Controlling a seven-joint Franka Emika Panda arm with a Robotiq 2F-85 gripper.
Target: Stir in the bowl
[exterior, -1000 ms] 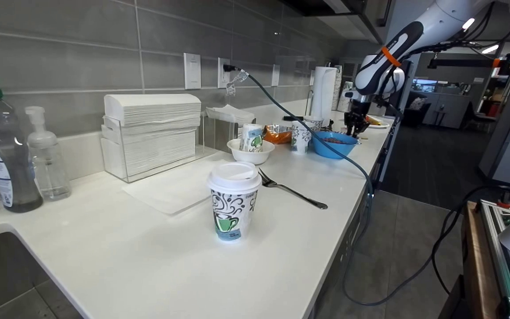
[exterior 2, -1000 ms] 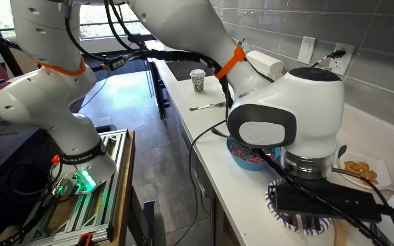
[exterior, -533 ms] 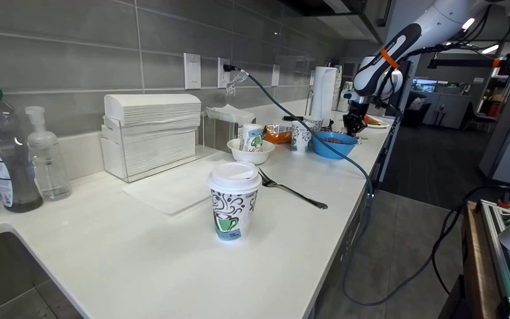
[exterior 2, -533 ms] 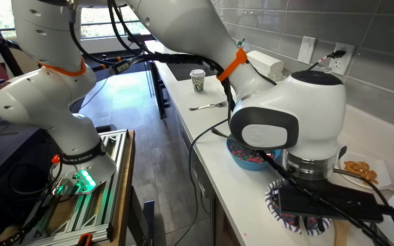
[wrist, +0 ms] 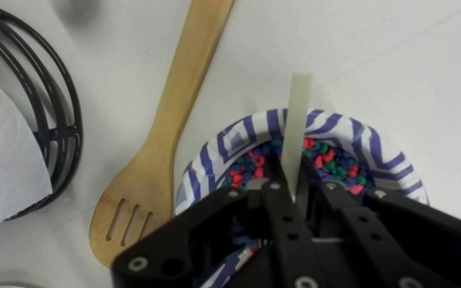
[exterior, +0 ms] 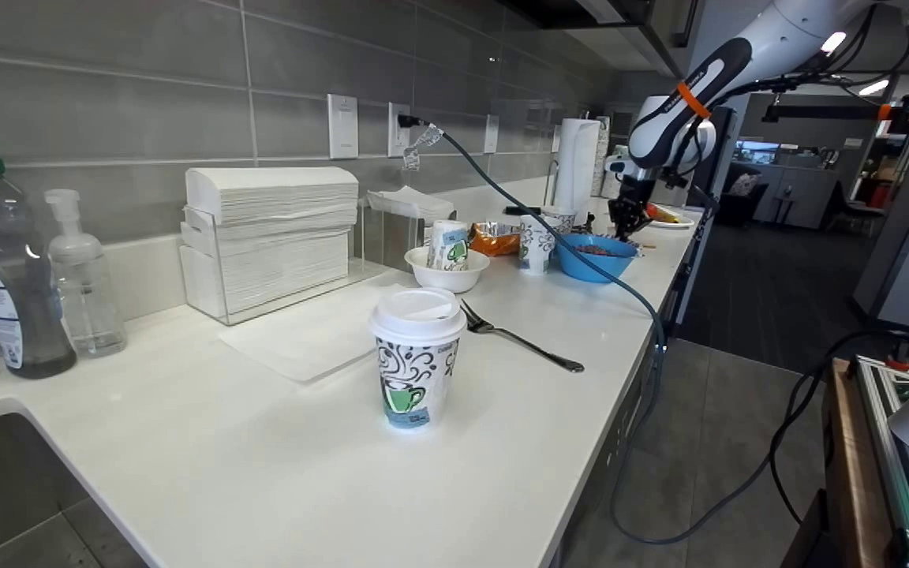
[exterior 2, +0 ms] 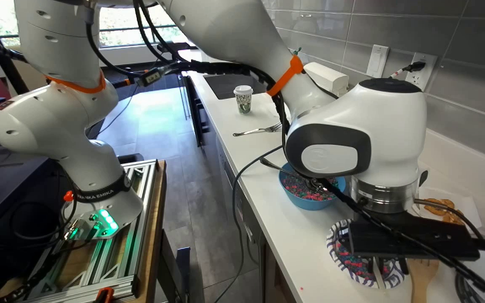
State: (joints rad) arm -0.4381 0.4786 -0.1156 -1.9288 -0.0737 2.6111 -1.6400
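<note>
Striped bowl (wrist: 234, 142) directly beneath the pincer (wrist: 290, 165)

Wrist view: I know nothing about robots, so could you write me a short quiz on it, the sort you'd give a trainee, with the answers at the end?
1. Open question: What is the gripper holding?

2. True or false: The wooden spatula lies inside the striped bowl.

3. Multiple choice: Which colours show among the small bits in that bowl?
A) Yellow and orange
B) Red, green and blue
C) White only

Key
1. A pale stick.
2. False; the wooden spatula lies on the counter, beside the striped bowl.
3. B.
</note>
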